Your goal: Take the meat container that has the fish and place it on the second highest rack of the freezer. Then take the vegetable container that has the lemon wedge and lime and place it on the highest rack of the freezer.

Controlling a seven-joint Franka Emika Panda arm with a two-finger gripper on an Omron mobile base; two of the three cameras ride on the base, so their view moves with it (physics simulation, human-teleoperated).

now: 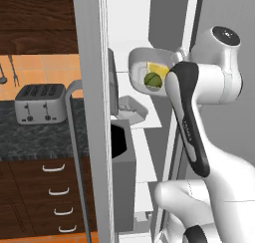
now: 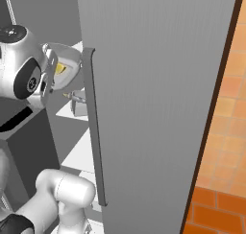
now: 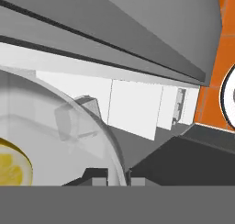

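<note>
Right up against the hand camera sat the rim of the vegetable container (image 3: pixel 69 126), a clear bowl with the lemon wedge (image 3: pixel 11 165) showing at the bottom left. The end effector (image 3: pixel 114 178) was pinched narrow on that rim, one fingertip either side of the thin wall. From the left base view the same container (image 1: pixel 149 67) hung up in front of the open freezer (image 1: pixel 134 18), with the lime (image 1: pixel 153 79) and the yellow wedge visible inside, about level with an upper rack; whether it was over the highest one couldn't be told. The meat container (image 1: pixel 130 107) already sat on a rack lower down.

Looked like a light, stiff but slick plastic bowl, so an edge pinch like that probably lets it swing or tip, and the fruit could roll. Gripping the rim was really the only option.

Arm pose: forearm rising steeply, wrist bent over toward the shelves. A toaster (image 1: pixel 41 103) sat on the worktop (image 1: pixel 40 137) off to the left.
</note>
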